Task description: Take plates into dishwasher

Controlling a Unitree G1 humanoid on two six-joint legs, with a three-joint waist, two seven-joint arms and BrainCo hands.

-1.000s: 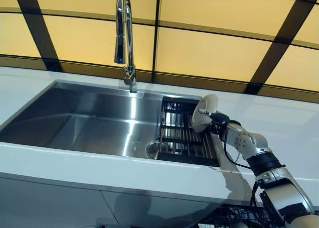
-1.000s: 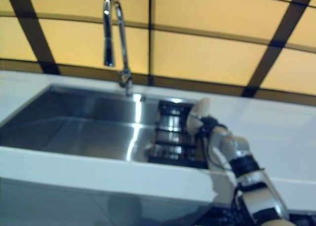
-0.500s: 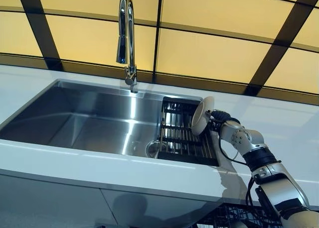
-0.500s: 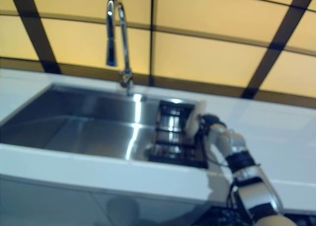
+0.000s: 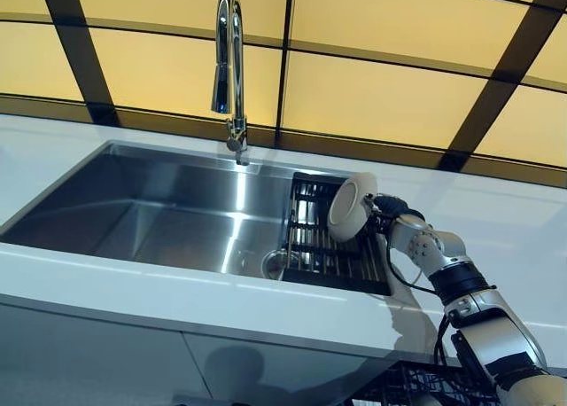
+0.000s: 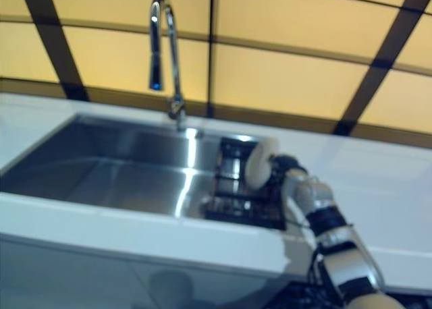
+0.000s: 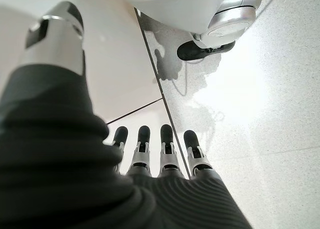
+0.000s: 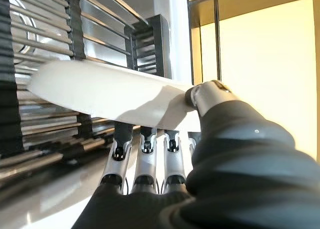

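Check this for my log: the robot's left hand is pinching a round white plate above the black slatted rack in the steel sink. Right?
Not quite: it is the right hand that pinches the round white plate above the black slatted rack in the steel sink, as the right wrist view shows. The left hand hangs open by the floor, holding nothing.

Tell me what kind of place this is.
Most likely a kitchen: a steel sink with a tall faucet, a drying rack in it, and a white plate held in the right hand.
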